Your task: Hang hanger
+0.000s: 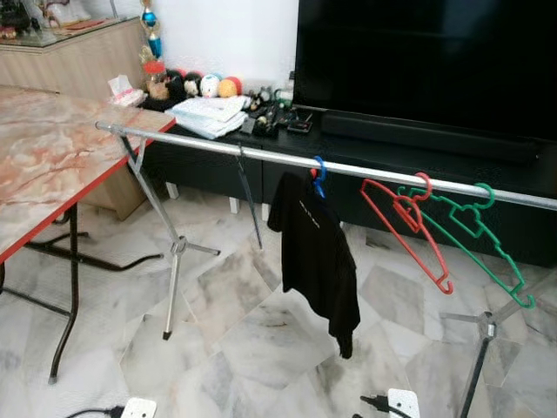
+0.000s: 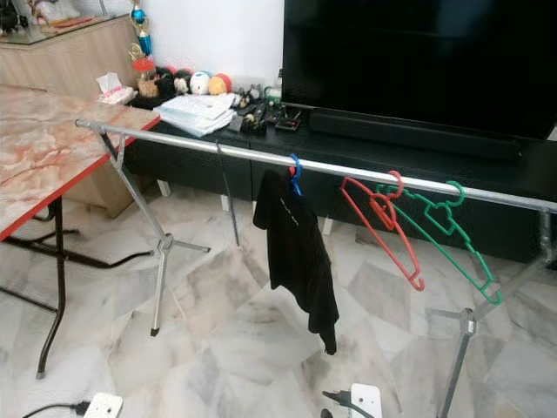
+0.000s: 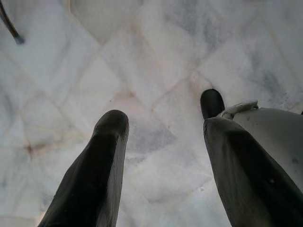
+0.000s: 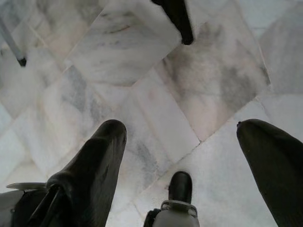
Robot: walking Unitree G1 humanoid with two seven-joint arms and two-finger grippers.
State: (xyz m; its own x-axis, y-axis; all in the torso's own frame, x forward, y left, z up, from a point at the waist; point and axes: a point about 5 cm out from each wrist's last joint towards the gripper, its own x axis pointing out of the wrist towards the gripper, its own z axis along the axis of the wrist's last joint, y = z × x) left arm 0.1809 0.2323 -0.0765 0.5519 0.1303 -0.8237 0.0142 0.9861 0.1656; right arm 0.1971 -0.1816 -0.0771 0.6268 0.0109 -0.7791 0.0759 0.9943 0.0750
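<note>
A silver clothes rail runs across the room in front of me on tripod legs. On it hang a black shirt on a blue hanger, an empty red hanger and an empty green hanger. My left gripper hangs over the marble floor, open with nothing between its fingers. Over the same floor my right gripper is also open and empty, and the shirt's hem shows beyond it.
A marble-topped folding table with a red edge stands at the left. Behind the rail is a low black TV unit with a big dark screen and clutter. Power strips and cables lie on the floor.
</note>
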